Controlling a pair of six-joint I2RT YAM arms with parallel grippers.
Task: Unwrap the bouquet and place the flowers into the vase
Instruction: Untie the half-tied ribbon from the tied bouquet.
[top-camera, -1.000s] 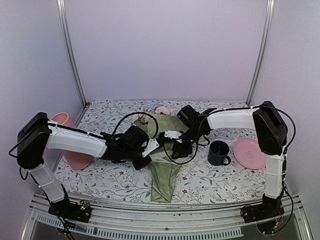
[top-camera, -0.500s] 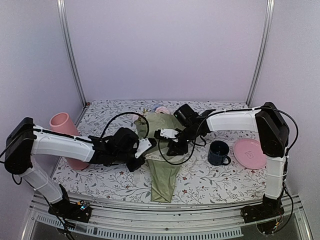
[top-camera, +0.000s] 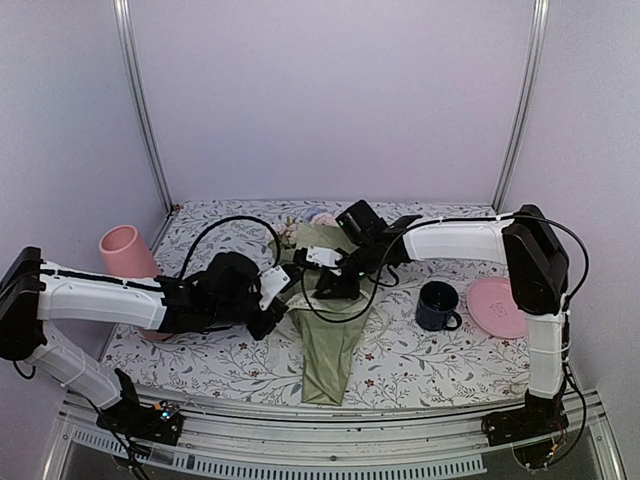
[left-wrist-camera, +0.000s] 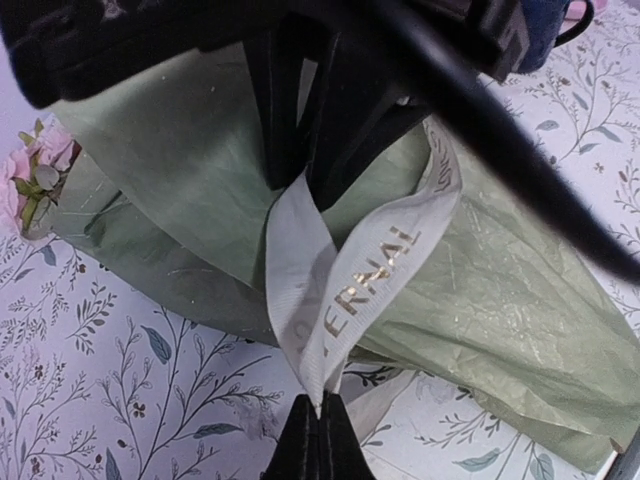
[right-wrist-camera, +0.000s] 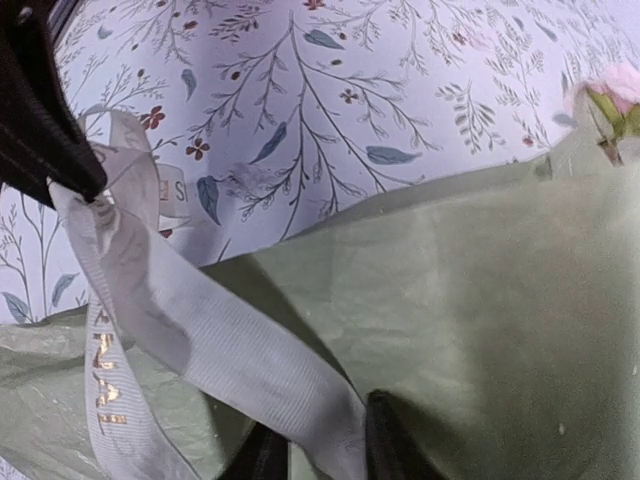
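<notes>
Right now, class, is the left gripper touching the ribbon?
Touching. The left wrist view shows the left gripper pinched shut on the folded end of the ribbon, with no gap between them.

A table (top-camera: 210, 350) covered in a leaf-and-flower print carries four things: a pink vase (top-camera: 125, 250) standing at the left edge, a green-wrapped bouquet (top-camera: 330, 350) lying in the middle, then a dark blue mug (top-camera: 437, 305) just beside a flat pink plate (top-camera: 497, 306) on the right.
</notes>
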